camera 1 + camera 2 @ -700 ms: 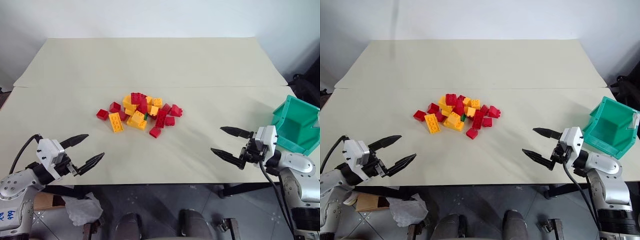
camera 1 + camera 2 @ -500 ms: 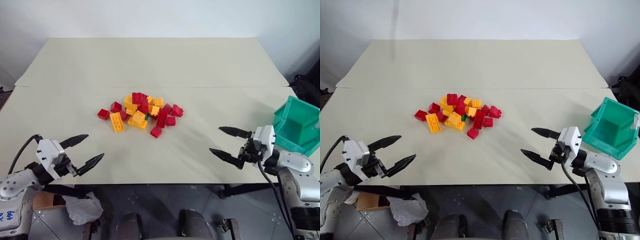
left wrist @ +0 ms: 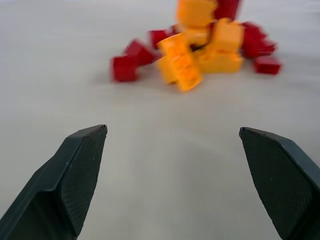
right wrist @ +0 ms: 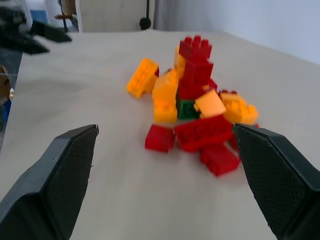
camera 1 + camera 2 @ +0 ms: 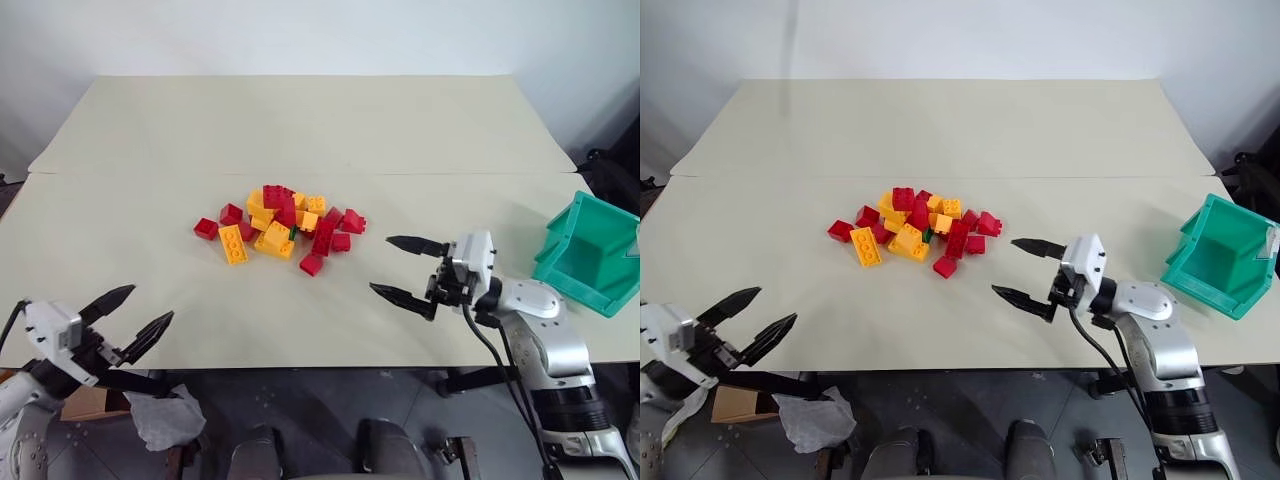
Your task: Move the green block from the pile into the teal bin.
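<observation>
Risk lies in the green block [image 4: 187, 109] sitting wedged low in the pile [image 5: 280, 228], just ahead of the right gripper [image 5: 408, 271], whose widely spread jaws could catch neighbouring red bricks [image 4: 202, 132] and scatter them across the tabletop [image 5: 320, 130].

A wide table [image 5: 300, 130] covered in pale beige sheeting carries the pile [image 5: 282, 229] of red and orange-yellow studded bricks near its middle — the green block [image 4: 188, 109] wedged among them. The teal bin [image 5: 588, 254] sits well right of the pile, at the table's edge.
</observation>
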Action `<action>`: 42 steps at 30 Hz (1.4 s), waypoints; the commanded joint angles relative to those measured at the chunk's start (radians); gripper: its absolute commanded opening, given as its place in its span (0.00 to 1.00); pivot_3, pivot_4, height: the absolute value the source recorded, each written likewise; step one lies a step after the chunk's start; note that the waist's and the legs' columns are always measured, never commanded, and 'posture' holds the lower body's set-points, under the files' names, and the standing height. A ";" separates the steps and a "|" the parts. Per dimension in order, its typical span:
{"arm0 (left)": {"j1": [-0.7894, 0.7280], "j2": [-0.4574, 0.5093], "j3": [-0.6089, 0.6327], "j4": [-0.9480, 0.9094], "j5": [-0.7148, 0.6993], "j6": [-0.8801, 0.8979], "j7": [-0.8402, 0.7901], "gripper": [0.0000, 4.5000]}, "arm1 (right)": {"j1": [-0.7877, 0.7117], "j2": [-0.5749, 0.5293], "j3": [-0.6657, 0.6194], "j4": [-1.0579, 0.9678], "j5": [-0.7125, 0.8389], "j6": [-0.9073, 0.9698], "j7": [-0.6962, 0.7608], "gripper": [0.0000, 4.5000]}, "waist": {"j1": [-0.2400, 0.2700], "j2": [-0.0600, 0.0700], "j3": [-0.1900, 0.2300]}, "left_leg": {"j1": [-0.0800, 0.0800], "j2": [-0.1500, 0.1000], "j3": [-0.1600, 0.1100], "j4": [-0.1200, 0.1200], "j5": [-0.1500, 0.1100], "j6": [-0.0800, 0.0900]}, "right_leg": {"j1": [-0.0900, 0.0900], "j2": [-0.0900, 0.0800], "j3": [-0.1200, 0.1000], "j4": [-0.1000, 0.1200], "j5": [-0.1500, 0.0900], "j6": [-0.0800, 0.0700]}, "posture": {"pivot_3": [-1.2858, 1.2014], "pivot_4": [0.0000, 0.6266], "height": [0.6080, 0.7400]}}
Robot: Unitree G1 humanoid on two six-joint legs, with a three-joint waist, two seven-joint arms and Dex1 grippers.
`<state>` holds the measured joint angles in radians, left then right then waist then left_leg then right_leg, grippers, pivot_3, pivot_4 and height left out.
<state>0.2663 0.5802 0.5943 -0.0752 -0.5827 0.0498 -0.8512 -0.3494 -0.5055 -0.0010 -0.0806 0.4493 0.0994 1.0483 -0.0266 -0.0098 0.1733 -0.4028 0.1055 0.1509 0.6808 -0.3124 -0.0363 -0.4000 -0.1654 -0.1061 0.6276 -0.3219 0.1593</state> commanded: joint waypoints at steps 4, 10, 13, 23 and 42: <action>0.042 -0.025 0.039 -0.043 -0.011 -0.038 0.005 0.80 | -0.090 0.059 0.066 0.017 -0.046 0.031 -0.054 0.71 | -0.002 0.000 0.000 | 0.000 0.000 0.000 0.000 0.000 0.000 | 0.000 0.000 0.000 0.000 0.000 0.000 | 0.52 0.24 1.00; 0.031 -0.028 0.029 -0.098 -0.022 -0.019 0.024 0.66 | -0.169 0.143 0.185 0.073 -0.126 0.055 -0.078 0.22 | -0.003 0.000 0.000 | 0.000 0.000 0.000 0.000 0.000 0.000 | 0.000 0.000 0.000 0.001 0.000 0.000 | 0.52 0.24 1.00; 0.038 -0.022 0.021 -0.124 -0.051 0.026 0.020 0.66 | -0.235 0.206 0.233 0.140 -0.169 0.061 -0.103 0.01 | -0.011 0.000 0.000 | 0.000 0.000 0.000 0.000 0.000 0.000 | -0.001 0.000 0.000 0.001 0.000 0.000 | 0.52 0.24 1.00; 0.050 0.010 -0.004 -0.192 -0.047 0.097 0.010 0.99 | -0.592 0.469 0.298 0.671 -0.337 -0.052 -0.196 0.00 | -0.032 -0.001 0.000 | -0.001 0.002 0.003 -0.001 0.001 -0.002 | -0.008 0.000 0.000 0.010 -0.001 -0.002 | 0.52 0.24 1.00; -0.030 -0.009 -0.079 -0.202 -0.029 0.107 0.059 0.99 | -0.900 0.526 0.191 1.231 -0.500 -0.279 -0.455 0.00 | -0.074 0.000 0.000 | -0.001 0.003 0.005 -0.003 0.002 -0.005 | -0.011 0.000 0.000 0.012 -0.001 -0.003 | 0.52 0.24 1.00</action>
<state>0.2379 0.5692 0.5138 -0.2693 -0.6188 0.1679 -0.7973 -1.2390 0.0008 0.1886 1.1679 -0.0495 -0.1557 0.5435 -0.1010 -0.0102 0.1731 -0.4038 0.1081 0.1560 0.6780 -0.3103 -0.0409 -0.4106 -0.1654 -0.1060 0.6392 -0.3229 0.1561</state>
